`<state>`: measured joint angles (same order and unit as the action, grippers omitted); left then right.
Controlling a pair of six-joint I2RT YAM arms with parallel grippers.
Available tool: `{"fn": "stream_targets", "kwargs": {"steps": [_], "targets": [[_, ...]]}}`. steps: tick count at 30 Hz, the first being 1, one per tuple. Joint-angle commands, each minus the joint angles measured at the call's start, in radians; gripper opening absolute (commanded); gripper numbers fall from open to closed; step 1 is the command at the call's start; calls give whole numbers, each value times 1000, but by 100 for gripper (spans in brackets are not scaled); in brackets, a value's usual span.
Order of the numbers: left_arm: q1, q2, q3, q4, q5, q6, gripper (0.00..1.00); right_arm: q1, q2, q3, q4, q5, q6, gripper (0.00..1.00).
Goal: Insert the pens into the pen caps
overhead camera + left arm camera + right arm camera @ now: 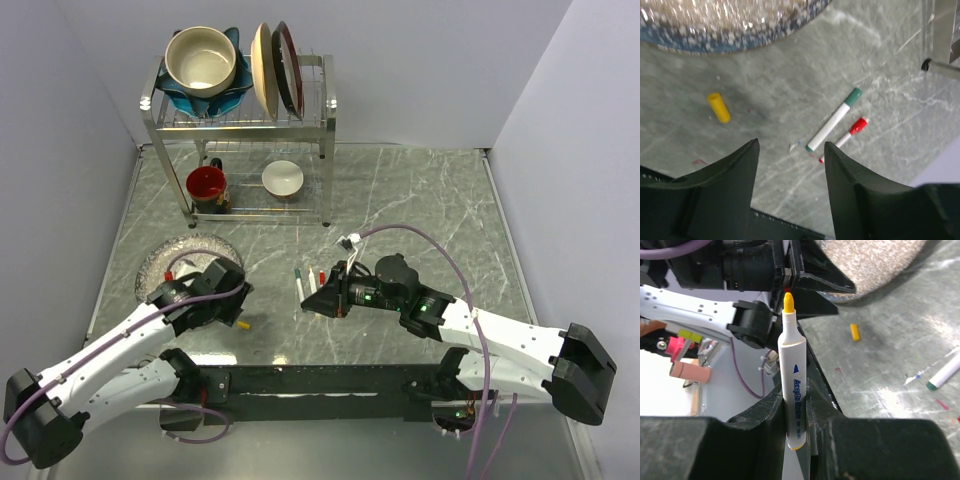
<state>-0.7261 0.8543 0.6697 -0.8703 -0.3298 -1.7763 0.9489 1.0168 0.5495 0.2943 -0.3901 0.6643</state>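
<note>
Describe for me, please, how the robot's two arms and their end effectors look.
The left arm and right arm have white shells with black joints, each trailed by a purple cable. Small green lights glow on the right one. The left end effector and right end effector are matte black, with broad wedge-shaped fingers.

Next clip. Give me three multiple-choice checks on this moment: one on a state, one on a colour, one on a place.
1. The left hand is: A) open and empty B) shut on a cap C) shut on a pen
2. Tip of the pen in the right hand: A) green B) red C) yellow
3. The yellow cap is: A) in the left hand B) on the pen C) lying on the table

1 A: its fingers stand apart with nothing between them.
2 C: a yellow nib shows above the grip.
3 C: it lies alone on the marble.
</note>
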Motion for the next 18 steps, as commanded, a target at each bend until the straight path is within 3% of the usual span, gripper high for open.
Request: {"fn": "stream_targets", "kwargs": {"steps": [1, 2, 4, 5, 8, 10, 12, 14, 16, 18], "targets": [[-3, 28, 21, 43, -194, 110, 59, -9, -14, -5, -3, 13, -28, 0], [-6, 35, 24, 80, -224, 296, 60, -7, -15, -5, -3, 13, -25, 0], [-24, 57, 25, 190, -245, 501, 64, -7, -17, -5, -9, 13, -26, 0], [-24, 64, 36, 206, -236, 672, 65, -7, -20, -3, -15, 13, -32, 0], [-29, 83, 137, 211, -177, 952, 66, -9, -37, -3, -35, 22, -43, 0], [-29, 63, 177, 304, -88, 1127, 69, -7, -64, -13, -46, 31, -48, 0], [-30, 35, 177, 376, 108, 1386, 75, -7, -87, -17, -63, 56, -54, 0], [-42, 20, 143, 416, 309, 1648, 73, -9, -125, -14, -107, 77, -69, 0], [-80, 34, 149, 372, 334, 1907, 68, -9, -174, -8, -167, 112, -90, 0], [-121, 69, 146, 320, 283, 1992, 70, -12, -213, -8, -208, 152, -104, 0]]}}
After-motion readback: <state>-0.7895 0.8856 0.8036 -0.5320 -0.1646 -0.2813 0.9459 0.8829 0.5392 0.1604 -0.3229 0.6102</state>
